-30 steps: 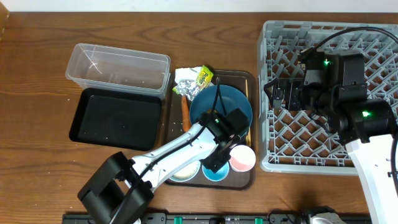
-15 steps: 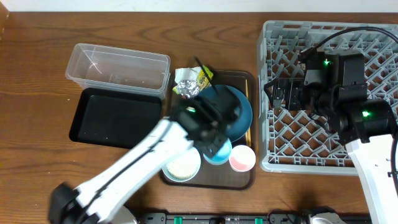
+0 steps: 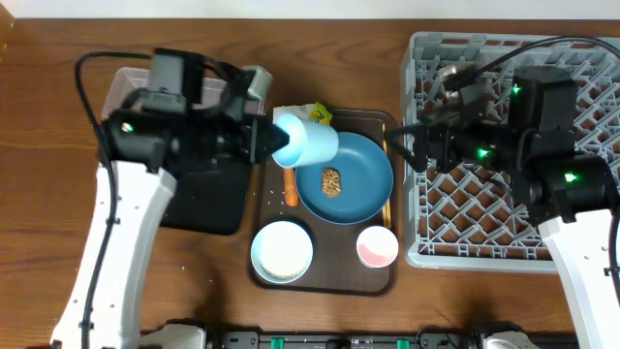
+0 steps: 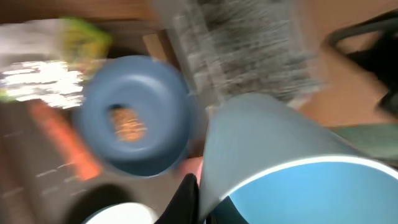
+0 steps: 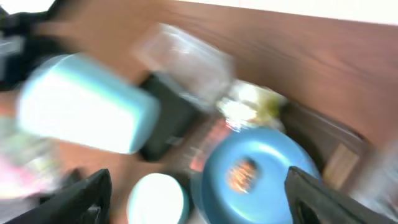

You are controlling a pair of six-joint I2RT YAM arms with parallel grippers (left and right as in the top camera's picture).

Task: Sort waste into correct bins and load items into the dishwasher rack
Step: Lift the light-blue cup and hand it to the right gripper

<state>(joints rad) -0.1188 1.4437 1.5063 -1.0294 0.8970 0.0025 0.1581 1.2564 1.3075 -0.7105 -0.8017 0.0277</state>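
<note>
Cup [image 3: 312, 143] lies sideways, squeezed in the left jaws over the plate [image 3: 368, 160], right jaws wide open, empty

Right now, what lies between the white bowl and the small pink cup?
Only a bare stretch of the dark brown serving tray, shown in the overhead view.

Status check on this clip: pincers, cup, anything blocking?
Left pincer shut on light-blue cup, lifted, tipped sideways. Right pincer open at rack edge. Right pincer sits between cup and rack.
</note>
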